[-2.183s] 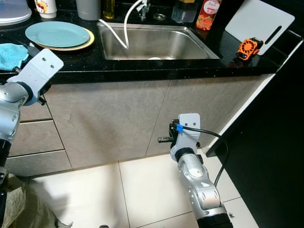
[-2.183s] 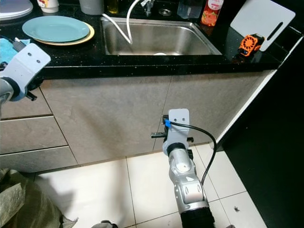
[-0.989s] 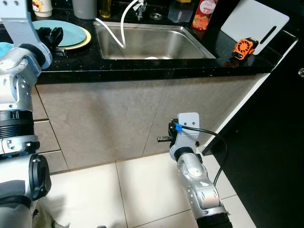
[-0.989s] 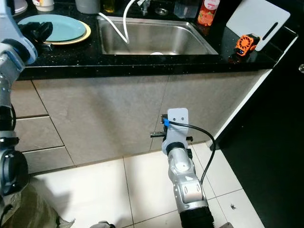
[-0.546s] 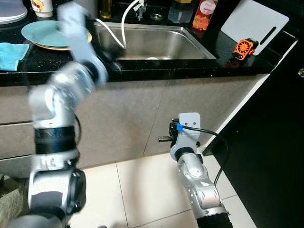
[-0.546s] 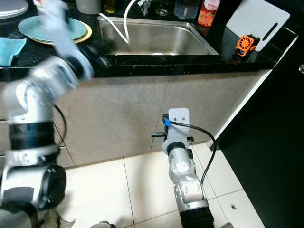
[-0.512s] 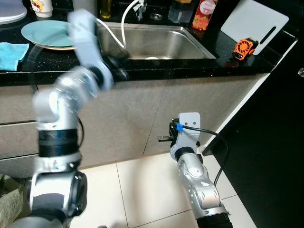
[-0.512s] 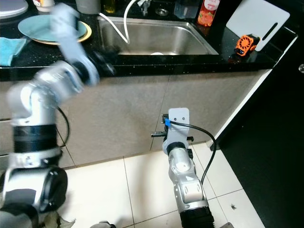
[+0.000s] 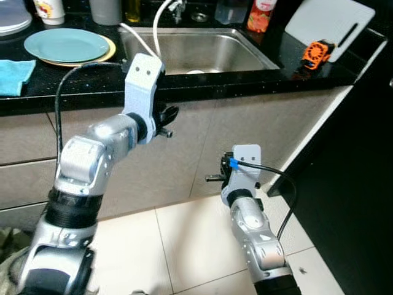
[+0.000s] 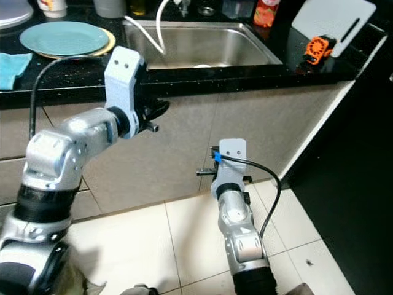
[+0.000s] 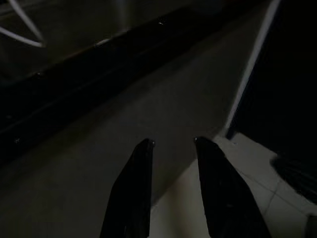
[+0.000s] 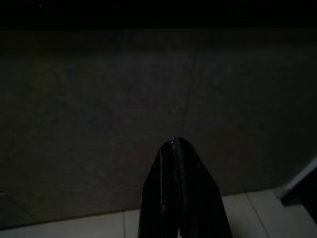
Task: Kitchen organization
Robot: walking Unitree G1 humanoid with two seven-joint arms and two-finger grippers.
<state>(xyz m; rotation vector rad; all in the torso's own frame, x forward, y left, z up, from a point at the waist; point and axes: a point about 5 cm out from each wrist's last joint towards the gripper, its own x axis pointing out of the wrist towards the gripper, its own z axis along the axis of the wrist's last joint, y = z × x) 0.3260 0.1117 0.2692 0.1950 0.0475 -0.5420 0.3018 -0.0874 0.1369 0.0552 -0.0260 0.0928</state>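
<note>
My left gripper (image 9: 166, 117) hangs in front of the grey cabinet front (image 9: 245, 123), just under the black counter edge (image 9: 245, 75) by the steel sink (image 9: 209, 56). Seen from the left wrist, its two black fingers (image 11: 133, 188) stand apart with nothing between them, so it is open. My right gripper (image 12: 174, 144) is low, pointing at the cabinet front near the floor, with its fingers pressed together and empty. On the counter's left, a teal plate (image 9: 64, 44) rests on a yellow plate (image 9: 112, 48). A blue cloth (image 9: 13, 69) lies beside them.
A white hose (image 9: 142, 38) curves into the sink. A red bottle (image 9: 259, 7), a white cutting board (image 9: 328, 21) and an orange gadget (image 9: 312, 52) sit at the counter's right. A dark appliance (image 9: 362, 184) stands at right. The floor (image 9: 178, 246) has pale tiles.
My left arm has swung across from the counter's left edge, and now sits in front of the cabinet under the sink's edge. The right arm has stayed put.
</note>
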